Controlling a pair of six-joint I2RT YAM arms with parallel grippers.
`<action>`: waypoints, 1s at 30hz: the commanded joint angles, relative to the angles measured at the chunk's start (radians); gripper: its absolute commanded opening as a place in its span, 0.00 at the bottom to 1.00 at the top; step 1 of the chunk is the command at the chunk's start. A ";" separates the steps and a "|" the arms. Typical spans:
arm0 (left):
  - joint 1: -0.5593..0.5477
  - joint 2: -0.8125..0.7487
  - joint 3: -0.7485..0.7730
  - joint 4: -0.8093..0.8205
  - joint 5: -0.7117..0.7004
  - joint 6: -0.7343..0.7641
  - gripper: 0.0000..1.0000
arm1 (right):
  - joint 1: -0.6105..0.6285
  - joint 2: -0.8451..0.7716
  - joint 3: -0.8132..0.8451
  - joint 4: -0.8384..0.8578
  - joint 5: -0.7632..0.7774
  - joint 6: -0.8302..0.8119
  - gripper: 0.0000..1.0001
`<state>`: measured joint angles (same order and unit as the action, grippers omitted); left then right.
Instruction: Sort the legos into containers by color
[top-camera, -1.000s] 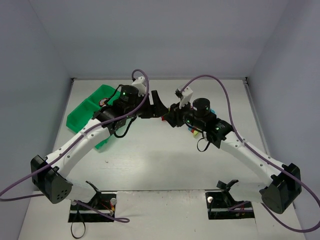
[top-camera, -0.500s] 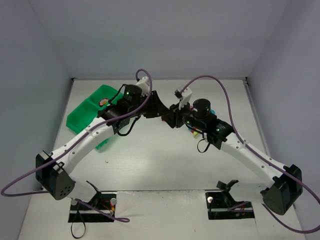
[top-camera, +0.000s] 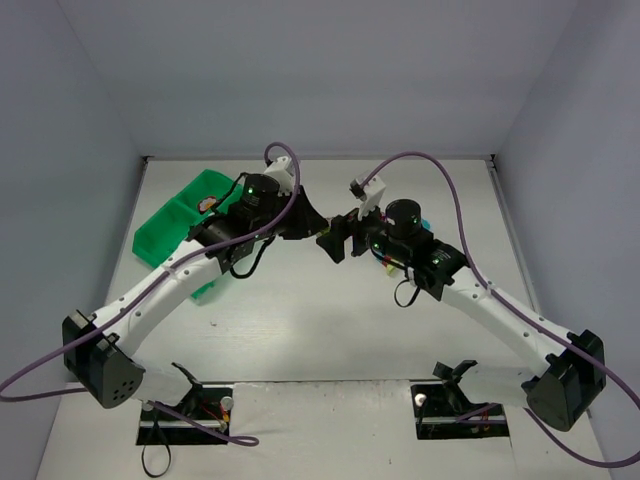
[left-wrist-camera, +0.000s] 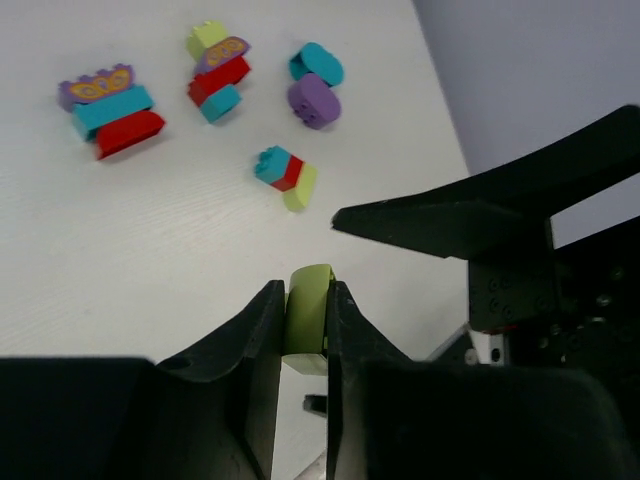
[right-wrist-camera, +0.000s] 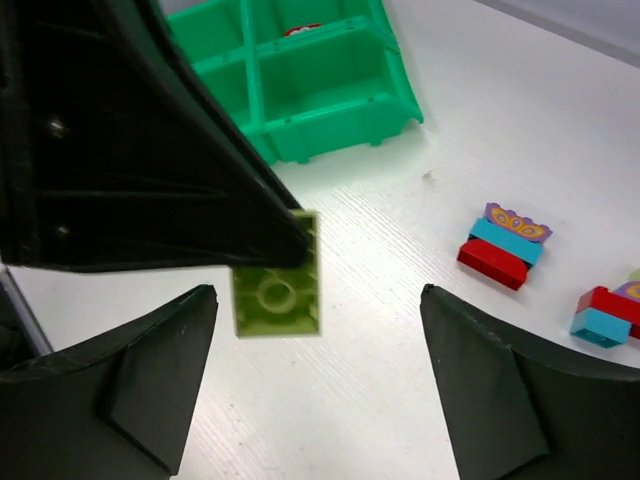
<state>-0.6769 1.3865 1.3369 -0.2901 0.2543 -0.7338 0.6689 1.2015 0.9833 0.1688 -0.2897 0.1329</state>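
Note:
A yellow-green lego (left-wrist-camera: 308, 310) is clamped flat between the fingers of my left gripper (left-wrist-camera: 305, 290), above the table. In the right wrist view the same lego (right-wrist-camera: 277, 285) hangs from the left gripper's dark fingertip, between the spread fingers of my right gripper (right-wrist-camera: 318, 296), which touch nothing. From above, the left gripper (top-camera: 312, 222) and right gripper (top-camera: 333, 243) meet tip to tip at mid-table. Mixed legos lie on the table: a purple-cyan-red stack (left-wrist-camera: 108, 105), a second stack (left-wrist-camera: 220, 68), a cyan and purple pair (left-wrist-camera: 315, 85) and a small cyan-red-green piece (left-wrist-camera: 287, 175). The green tray of containers (top-camera: 165, 232) sits at the left.
One red piece (right-wrist-camera: 302, 30) lies in a far compartment of the tray (right-wrist-camera: 300, 130). Two lego stacks (right-wrist-camera: 503, 245) (right-wrist-camera: 610, 310) lie right of the grippers. Purple cables arc over both arms. Walls enclose the table on three sides.
The two grippers have stayed tip to tip at mid-table. The right gripper's fingers have spread open and let go, and the lego now sits in the left gripper's shut fingers.

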 joint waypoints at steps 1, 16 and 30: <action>0.016 -0.081 0.008 -0.064 -0.151 0.106 0.00 | 0.003 -0.017 -0.003 0.051 0.055 -0.001 0.80; 0.519 -0.152 -0.202 -0.178 -0.441 0.223 0.01 | -0.015 -0.026 -0.046 -0.103 0.491 0.138 0.84; 0.629 0.094 -0.180 -0.098 -0.466 0.235 0.29 | -0.204 -0.022 -0.086 -0.199 0.505 0.264 0.79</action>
<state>-0.0559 1.5024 1.1004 -0.4377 -0.1856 -0.5148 0.5278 1.1995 0.9051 -0.0273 0.2077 0.3481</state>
